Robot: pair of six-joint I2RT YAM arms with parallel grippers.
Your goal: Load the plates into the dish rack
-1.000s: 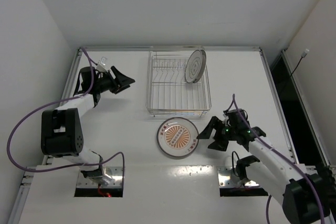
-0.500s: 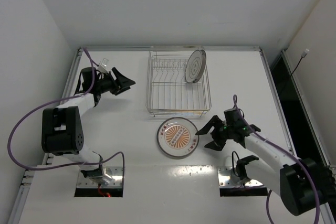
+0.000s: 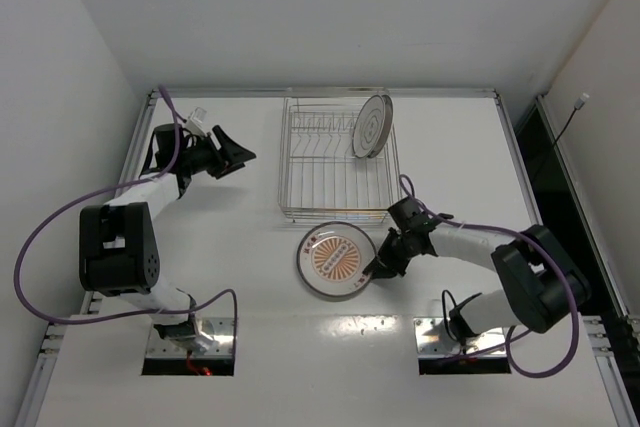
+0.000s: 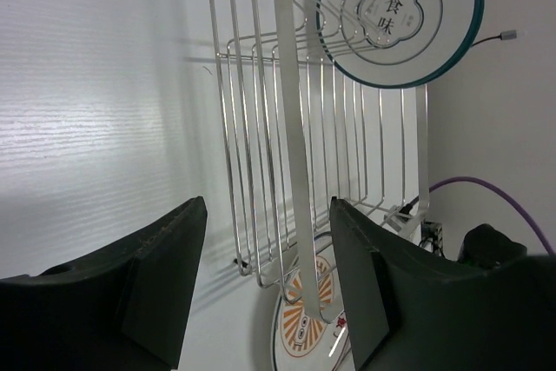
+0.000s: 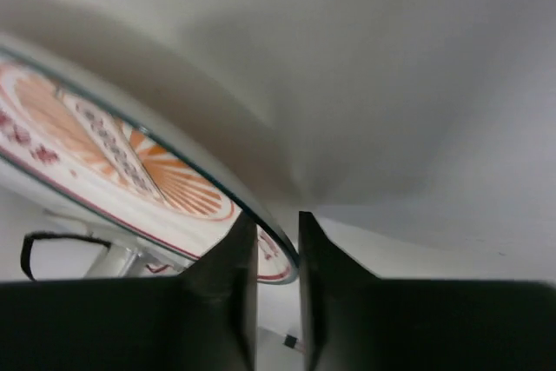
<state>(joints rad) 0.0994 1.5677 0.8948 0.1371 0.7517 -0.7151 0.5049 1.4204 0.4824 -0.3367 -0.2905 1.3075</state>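
**Top external view.** A flat, matte white surface (image 3: 220, 277) carries the dish rack (image 3: 320, 182), a rectangular basket of thin, shiny silver wire with a row of upright tines. A ringed white plate (image 3: 372, 125), round and glossy, stands on edge in the rack's far right corner. It leans slightly and is seated between the tines. A sunburst plate (image 3: 335, 259), round with an orange rayed centre and a dark rim, lies on the surface just in front of the rack's near edge. The right claw (image 3: 378, 265), black and angular, meets this plate at its right rim. The left claw (image 3: 238, 155) hangs well left of the rack with its jaws spread wide, holding nothing. A purple cable (image 3: 60, 222) loops along the left arm.

**Left wrist view.** Two broad, dark matte fingers (image 4: 165, 280) stand far apart with only air between them. Beyond them are the rack's parallel wires and the ringed plate, which shows thin dark rings and a centre mark. Part of the sunburst plate shows below the rack.

**Right wrist view.** The two black fingers (image 5: 224, 297) are drawn narrow, and the glazed, dark-edged rim of the sunburst plate sits pinched in the slim gap between them. The plate's orange rays fan away to the left.
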